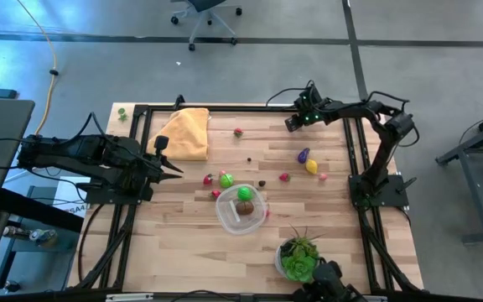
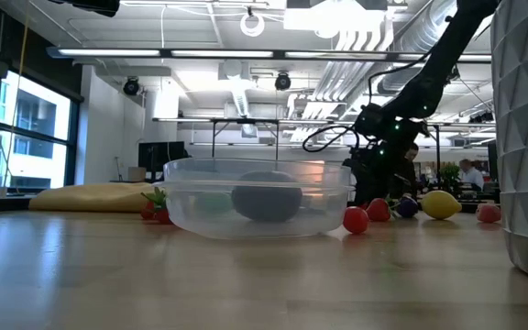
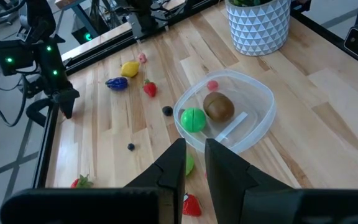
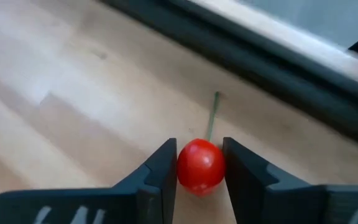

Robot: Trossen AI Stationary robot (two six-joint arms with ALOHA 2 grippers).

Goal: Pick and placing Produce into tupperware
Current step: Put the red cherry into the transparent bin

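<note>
Red cherry [image 4: 200,167] between right claw [image 4: 200,171] fingers.

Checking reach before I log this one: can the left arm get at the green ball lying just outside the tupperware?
Probably yes. The left gripper points at the green ball, which lies on bare table beside the tupperware, a strawberry between gripper and ball. The right gripper is busy far off, jaws around a cherry.
</note>
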